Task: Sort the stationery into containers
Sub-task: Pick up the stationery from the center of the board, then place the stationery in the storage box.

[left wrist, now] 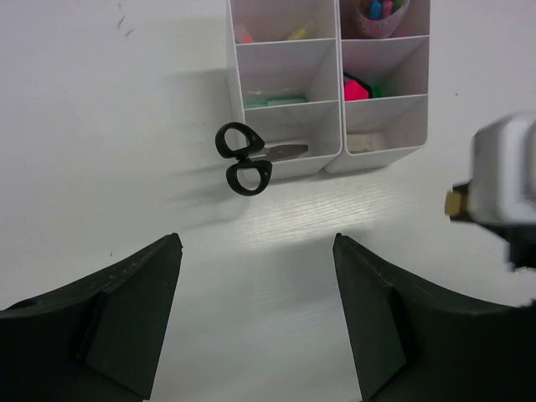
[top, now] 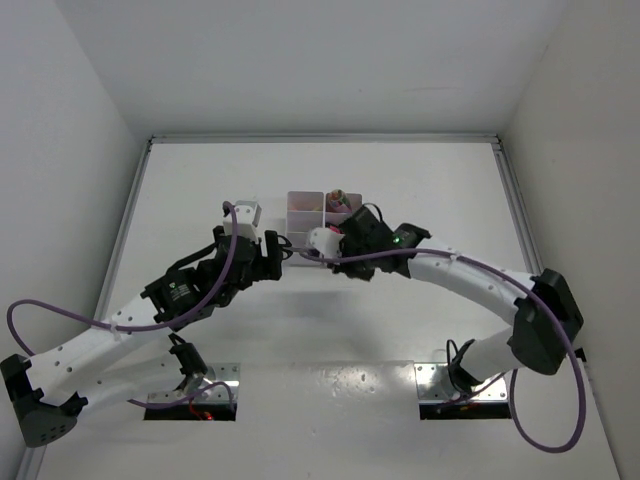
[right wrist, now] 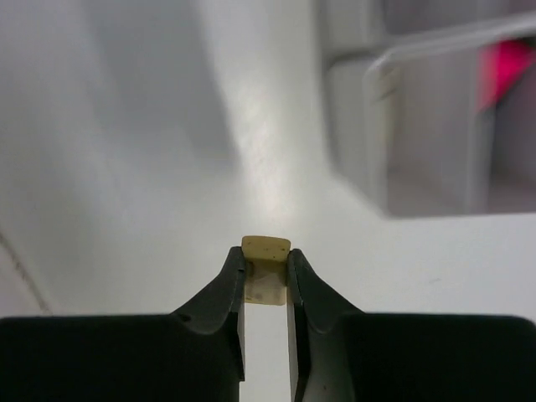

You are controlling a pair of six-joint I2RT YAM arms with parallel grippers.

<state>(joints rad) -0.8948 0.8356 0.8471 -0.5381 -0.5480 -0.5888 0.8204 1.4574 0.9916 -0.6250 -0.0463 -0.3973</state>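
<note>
Right pincer (right wrist: 266, 280): clenched on small beige eraser (right wrist: 266, 248), which is pinched between both fingertips, top edge protruding. Whether eraser touches desk (left wrist: 100, 126): no.
Position: just beside tray (left wrist: 293, 166), on its near side.
Tray: white, 6 compartments, 2 columns of 3, centre of desk toward far edge.
Left pincer (left wrist: 255, 243): released, jaws wide, nothing between them, above bare desk on left side of tray.
Scissors (left wrist: 244, 157): black handles sticking out over tray's left wall, blades in its near-left compartment.
Pink highlighter (left wrist: 358, 86): middle compartment, column nearer desk's right edge.
</note>
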